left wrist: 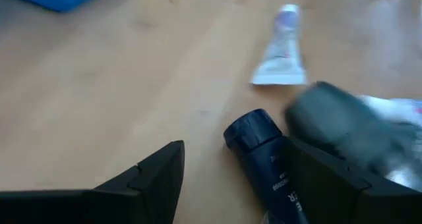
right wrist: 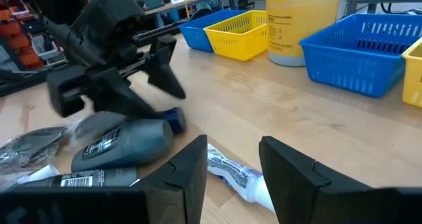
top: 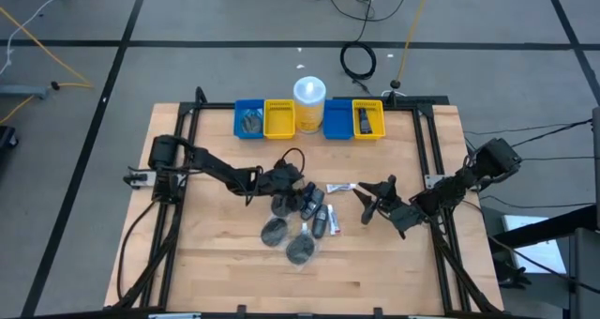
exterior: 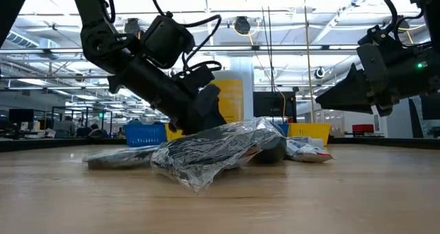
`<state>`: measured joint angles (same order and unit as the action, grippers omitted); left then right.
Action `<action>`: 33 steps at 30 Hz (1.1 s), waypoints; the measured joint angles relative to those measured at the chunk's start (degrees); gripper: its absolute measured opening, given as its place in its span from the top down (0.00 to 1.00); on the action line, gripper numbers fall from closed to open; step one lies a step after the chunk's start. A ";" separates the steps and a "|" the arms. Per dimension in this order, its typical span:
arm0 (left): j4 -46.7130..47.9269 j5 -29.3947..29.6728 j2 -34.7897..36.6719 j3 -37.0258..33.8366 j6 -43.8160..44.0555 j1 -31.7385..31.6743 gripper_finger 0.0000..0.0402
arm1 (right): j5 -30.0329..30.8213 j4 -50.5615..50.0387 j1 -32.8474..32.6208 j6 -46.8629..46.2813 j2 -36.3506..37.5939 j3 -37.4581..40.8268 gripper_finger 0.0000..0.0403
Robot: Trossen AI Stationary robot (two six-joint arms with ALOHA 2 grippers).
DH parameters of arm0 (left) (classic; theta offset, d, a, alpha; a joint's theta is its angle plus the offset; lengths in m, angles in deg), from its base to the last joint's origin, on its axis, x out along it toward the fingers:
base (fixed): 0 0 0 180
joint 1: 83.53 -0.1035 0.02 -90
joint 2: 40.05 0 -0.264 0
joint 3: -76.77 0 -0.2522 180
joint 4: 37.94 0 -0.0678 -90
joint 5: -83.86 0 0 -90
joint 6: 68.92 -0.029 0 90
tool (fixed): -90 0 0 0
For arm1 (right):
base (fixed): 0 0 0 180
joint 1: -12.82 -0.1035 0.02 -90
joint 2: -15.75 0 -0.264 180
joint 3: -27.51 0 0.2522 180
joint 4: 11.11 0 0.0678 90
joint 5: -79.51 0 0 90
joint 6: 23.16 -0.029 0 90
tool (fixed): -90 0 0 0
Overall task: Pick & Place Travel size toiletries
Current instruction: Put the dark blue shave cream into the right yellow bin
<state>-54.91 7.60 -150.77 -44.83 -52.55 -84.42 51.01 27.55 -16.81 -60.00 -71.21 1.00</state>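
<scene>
The toiletries lie together mid-table: three round dark discs in clear wrap, small dark bottles, and a white-silver tube. My left gripper is open and low over the far left of the pile. In the left wrist view its fingers stand on either side of a dark blue-capped bottle, with a grey bottle beside it. My right gripper is open just right of the pile. In its wrist view the tube lies ahead, between the fingers.
A row stands at the table's far edge: a blue bin, a yellow bin, a tall white-lidded yellow cup, a blue bin and a yellow bin. Black frame rails run along both sides. Bare wood lies toward the near edge.
</scene>
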 joint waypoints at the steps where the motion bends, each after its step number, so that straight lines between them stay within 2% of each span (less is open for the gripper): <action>1: 0.65 1.85 0.01 0.00 -0.71 -0.20 0.36 | 0.00 0.01 0.00 -0.02 0.00 0.01 0.68; 4: 1.22 5.14 0.01 0.02 -1.65 -1.17 0.36 | 0.00 0.00 0.00 -0.04 0.00 0.00 0.68; 7: 1.16 5.39 -0.03 0.00 -0.04 -2.01 0.36 | 0.00 0.00 0.00 -0.04 0.00 0.00 0.68; 12: 0.20 2.27 -0.11 -0.08 3.83 -2.62 0.36 | 0.00 0.00 0.00 -0.04 0.00 0.00 0.68; 18: -2.23 -0.65 -0.14 -0.09 4.11 -2.58 0.36 | 0.00 -0.02 0.00 -0.04 0.00 0.00 0.68; 33: -2.12 -0.18 -0.30 -0.13 5.15 -1.62 0.36 | 0.00 -0.02 0.02 -0.04 0.00 -0.02 0.68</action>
<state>-57.03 7.42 -151.07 -44.96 -47.39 -86.03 51.01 27.53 -16.78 -60.05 -71.21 0.97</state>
